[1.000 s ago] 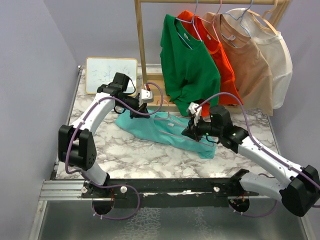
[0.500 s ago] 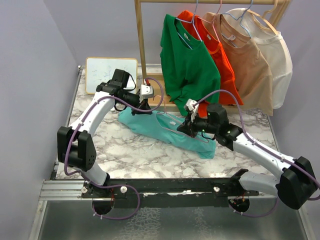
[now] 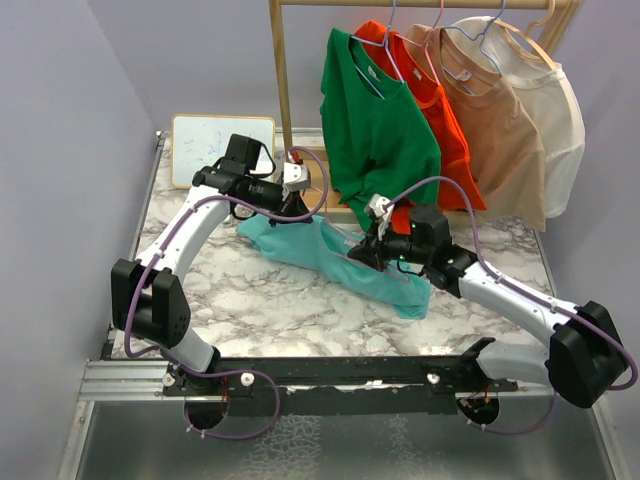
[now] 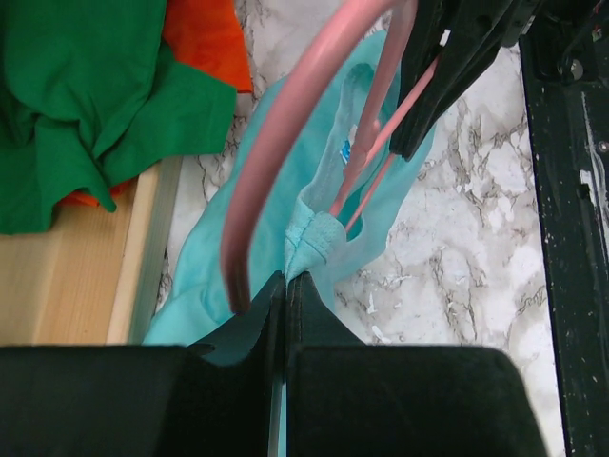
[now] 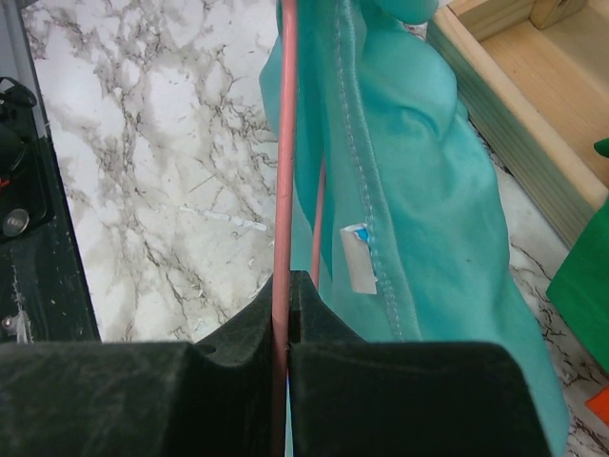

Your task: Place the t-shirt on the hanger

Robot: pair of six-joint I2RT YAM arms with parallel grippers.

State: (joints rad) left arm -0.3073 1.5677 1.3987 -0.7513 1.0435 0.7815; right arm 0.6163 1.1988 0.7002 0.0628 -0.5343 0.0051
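The teal t-shirt (image 3: pixel 335 258) lies bunched on the marble table, its neck end lifted. My left gripper (image 3: pixel 297 212) is shut on a pinch of the collar (image 4: pixel 306 240). The pink wire hanger (image 4: pixel 276 143) runs close past those fingers and down into the shirt's neck opening. My right gripper (image 3: pixel 362 254) is shut on the hanger's wire (image 5: pixel 285 143), over the shirt (image 5: pixel 428 219) and close to its small white tag (image 5: pixel 357 259). Part of the hanger is hidden inside the cloth in the top view.
A wooden rack (image 3: pixel 283 100) stands at the back with a green shirt (image 3: pixel 378 135), an orange-red shirt (image 3: pixel 452 150), a tan one and a cream one on hangers. Its wooden base (image 5: pixel 519 90) sits close beside the t-shirt. A small whiteboard (image 3: pixel 220 148) leans at back left.
My left gripper has moved right and away from me, lifting the collar. My right gripper has moved left with the hanger, closer to the left one. The shirt has bunched up between them.
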